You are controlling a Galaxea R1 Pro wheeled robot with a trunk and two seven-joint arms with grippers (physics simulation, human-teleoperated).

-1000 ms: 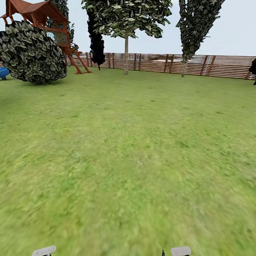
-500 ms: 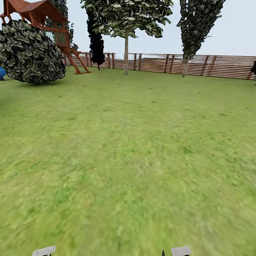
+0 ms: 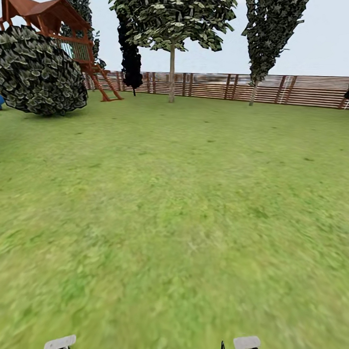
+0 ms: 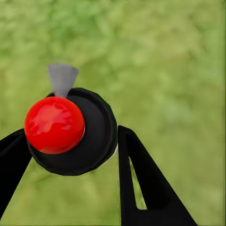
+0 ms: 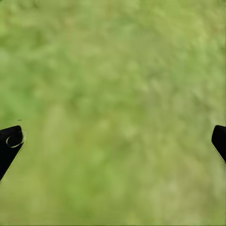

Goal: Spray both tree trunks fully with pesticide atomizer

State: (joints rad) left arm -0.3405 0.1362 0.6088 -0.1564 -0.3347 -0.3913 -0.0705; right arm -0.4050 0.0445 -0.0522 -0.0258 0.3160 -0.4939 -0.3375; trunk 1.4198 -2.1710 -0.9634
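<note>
Left claw [image 4: 70,155] pinches one atomizer [image 4: 70,132] — right claw [image 5: 113,141] spread over grass [image 3: 193,220].

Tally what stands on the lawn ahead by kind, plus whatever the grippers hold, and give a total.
Pale-trunked trees: 2
Dark narrow cypress: 1
Round bush: 1
Wooden play tower: 1
Black bottle with red top, between the left gripper's fingers: 1
Dark tree at the right edge: 1
Tree behind the play tower: 1
Total: 8
</note>
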